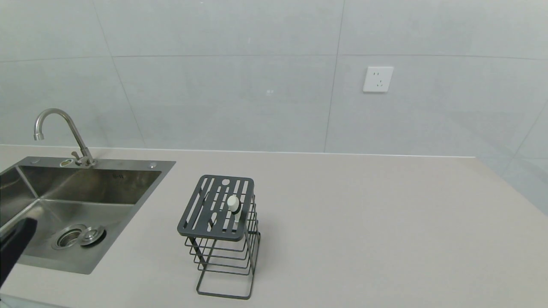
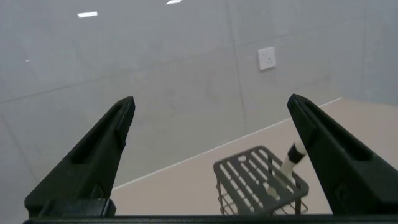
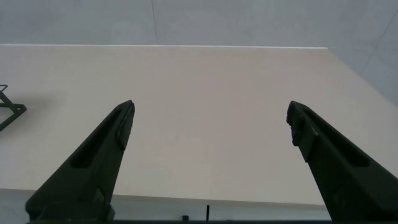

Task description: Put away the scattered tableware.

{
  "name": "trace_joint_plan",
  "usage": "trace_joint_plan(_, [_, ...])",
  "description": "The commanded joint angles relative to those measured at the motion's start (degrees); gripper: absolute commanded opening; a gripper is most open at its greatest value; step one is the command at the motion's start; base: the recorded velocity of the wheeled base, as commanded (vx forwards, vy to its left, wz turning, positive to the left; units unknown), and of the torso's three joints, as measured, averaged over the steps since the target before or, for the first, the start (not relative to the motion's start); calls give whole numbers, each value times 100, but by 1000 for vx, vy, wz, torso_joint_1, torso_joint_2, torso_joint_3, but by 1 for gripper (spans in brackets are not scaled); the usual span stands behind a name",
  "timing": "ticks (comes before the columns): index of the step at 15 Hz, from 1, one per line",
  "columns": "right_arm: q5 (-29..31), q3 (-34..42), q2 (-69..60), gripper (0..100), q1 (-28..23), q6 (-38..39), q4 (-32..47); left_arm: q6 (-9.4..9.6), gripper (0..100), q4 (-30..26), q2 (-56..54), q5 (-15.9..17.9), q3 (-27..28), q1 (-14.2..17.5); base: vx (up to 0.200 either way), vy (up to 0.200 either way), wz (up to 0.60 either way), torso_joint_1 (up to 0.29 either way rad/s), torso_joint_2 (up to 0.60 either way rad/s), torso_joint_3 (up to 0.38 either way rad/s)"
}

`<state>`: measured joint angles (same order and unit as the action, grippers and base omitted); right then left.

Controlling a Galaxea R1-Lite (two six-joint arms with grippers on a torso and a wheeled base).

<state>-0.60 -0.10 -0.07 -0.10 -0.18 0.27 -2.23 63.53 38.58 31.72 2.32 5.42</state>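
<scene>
A dark wire cutlery rack (image 1: 222, 233) with a slotted top stands on the beige counter (image 1: 364, 222), just right of the sink. A white utensil handle (image 1: 233, 204) sticks up through one of its slots. The left wrist view shows the same rack (image 2: 261, 186) and white handle (image 2: 293, 155) beyond my left gripper (image 2: 211, 109), which is open and holds nothing. My right gripper (image 3: 211, 115) is also open, held level facing bare counter (image 3: 205, 99), nothing between its fingers.
A steel sink (image 1: 64, 214) with a curved faucet (image 1: 60, 132) and drain (image 1: 79, 236) is set into the counter at the left. A tiled wall with a white socket (image 1: 377, 79) stands behind. The counter's right end (image 1: 509, 188) meets a side wall.
</scene>
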Motion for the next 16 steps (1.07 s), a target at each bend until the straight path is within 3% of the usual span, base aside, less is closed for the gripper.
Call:
trace_joint_plan(1, [-2, 1, 7, 100, 1, -8, 0, 3, 100, -842, -1573, 1, -232, 178, 0, 0, 0, 0, 0, 0])
trace_joint_plan(3, [-2, 1, 7, 100, 1, 1, 0, 30, 100, -2274, -2733, 1, -214, 108, 0, 0, 0, 0, 0, 0])
trace_joint_plan(5, [-2, 1, 7, 100, 1, 1, 0, 100, 100, -3127, -3322, 27, -223, -50, 0, 0, 0, 0, 0, 0])
trace_joint_plan(6, [-2, 1, 7, 100, 1, -8, 0, 232, 100, -3487, -3340, 1, -223, -50, 0, 0, 0, 0, 0, 0])
trace_joint_plan(7, [-2, 1, 7, 100, 1, -17, 0, 478, 100, -3988, -3331, -166, -232, -50, 0, 0, 0, 0, 0, 0])
trace_joint_plan(8, [16, 1, 7, 100, 1, -17, 0, 759, 100, -4691, -3331, -588, -232, -42, 0, 0, 0, 0, 0, 0])
trace_joint_plan(9, [16, 1, 7, 100, 1, -17, 0, 944, 100, -5192, -3331, -931, -232, -42, 0, 0, 0, 0, 0, 0])
trace_joint_plan(10, [25, 1, 7, 100, 1, -8, 0, 1049, 100, -6054, -3322, -1361, -223, -42, 0, 0, 0, 0, 0, 0])
trace_joint_plan(11, [42, 1, 7, 100, 1, -8, 0, 1076, 100, -6036, -3322, -1537, -223, -42, 0, 0, 0, 0, 0, 0])
trace_joint_plan(12, [69, 1, 7, 100, 1, -8, 0, 1032, 100, -6036, -3322, -2038, -232, -33, 0, 0, 0, 0, 0, 0])
trace_joint_plan(13, [77, 1, 7, 100, 1, -8, 0, 926, 100, -6265, -3322, -2302, -232, -77, 0, 0, 0, 0, 0, 0])
trace_joint_plan(14, [77, 1, 7, 100, 1, -8, 0, 838, 100, -6344, -3366, -2337, -232, -235, 0, 0, 0, 0, 0, 0])
trace_joint_plan(15, [77, 1, 7, 100, 1, -17, 0, 821, 100, -6344, -3489, -2337, -232, -666, 0, 0, 0, 0, 0, 0])
trace_joint_plan(16, [77, 1, 7, 100, 1, -8, 0, 847, 100, -6335, -3586, -2337, -232, -657, 0, 0, 0, 0, 0, 0])
